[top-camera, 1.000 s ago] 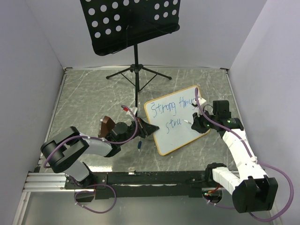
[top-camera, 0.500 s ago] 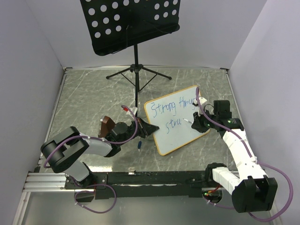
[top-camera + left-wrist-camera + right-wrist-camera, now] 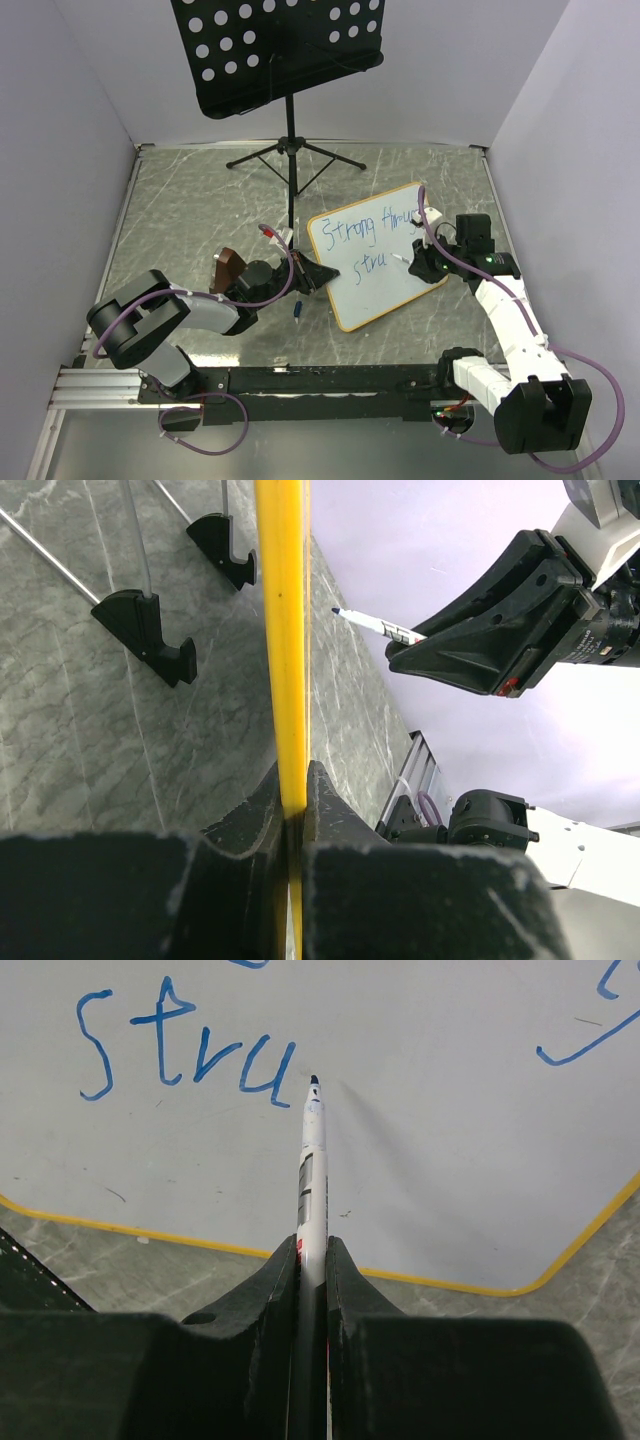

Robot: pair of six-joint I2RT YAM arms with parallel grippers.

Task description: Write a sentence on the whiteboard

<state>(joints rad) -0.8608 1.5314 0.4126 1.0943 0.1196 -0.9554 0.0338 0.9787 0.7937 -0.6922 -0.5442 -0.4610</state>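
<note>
Right end effector (image 3: 312, 1252), clenched on the marker (image 3: 312, 1165), has barely shifted in the last second, its tip now just right of the "u" in the sentence (image 3: 185, 1050), whose second line looks unfinished, while the left end effector (image 3: 292, 788) stays clamped on the whiteboard (image 3: 375, 300) in the middle of the bench (image 3: 200, 200).

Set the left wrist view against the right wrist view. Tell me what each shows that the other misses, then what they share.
Only the left wrist view shows the left pincer shut on the whiteboard, seen edge-on, and its two black clip feet. Only the right wrist view shows the board's writing face with the sentence, so far "stru" on this line. Both show the marker shut in the right pincer, the yellow frame and the grey table.
</note>
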